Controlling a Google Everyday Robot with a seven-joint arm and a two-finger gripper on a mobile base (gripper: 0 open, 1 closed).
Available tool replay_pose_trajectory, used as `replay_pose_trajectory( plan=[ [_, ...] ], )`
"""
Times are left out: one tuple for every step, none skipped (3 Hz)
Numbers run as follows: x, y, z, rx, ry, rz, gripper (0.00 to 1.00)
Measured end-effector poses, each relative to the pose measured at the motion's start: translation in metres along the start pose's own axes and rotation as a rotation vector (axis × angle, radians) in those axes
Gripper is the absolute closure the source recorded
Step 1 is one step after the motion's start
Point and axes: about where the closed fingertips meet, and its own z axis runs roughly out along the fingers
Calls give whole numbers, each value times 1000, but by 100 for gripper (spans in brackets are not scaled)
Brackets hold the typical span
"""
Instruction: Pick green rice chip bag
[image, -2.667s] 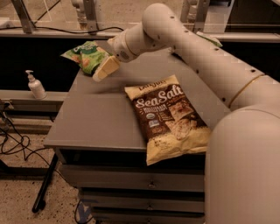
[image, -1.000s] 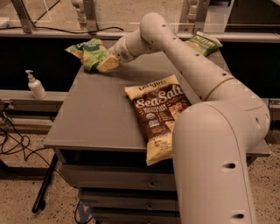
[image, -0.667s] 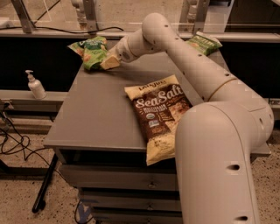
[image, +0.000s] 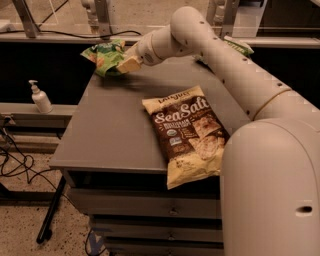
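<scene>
Pincer (image: 127, 64) at far-left corner of table (image: 110, 130); Sea Salt bag (image: 187, 132) blocks right half, left half open.

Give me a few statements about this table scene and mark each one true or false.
1. The gripper is at the green rice chip bag, by the table's far left corner. True.
2. The brown Sea Salt bag stands upright. False: it lies flat, overhanging the table's near edge.
3. The pump bottle stands on the table. False: it stands on a ledge left of it.
4. The brown Sea Salt bag is larger than the green rice chip bag. True.
</scene>
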Motion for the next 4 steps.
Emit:
replay_pose_trajectory(
  plan=[
    [-30, 0, -39, 29, -30, -79, 100],
    [-46, -13, -93, 99, -17, -144, 100],
    [-53, -24, -146, 193, -28, -146, 100],
    [-52, -27, -156, 212, -28, -145, 100]
  ],
)
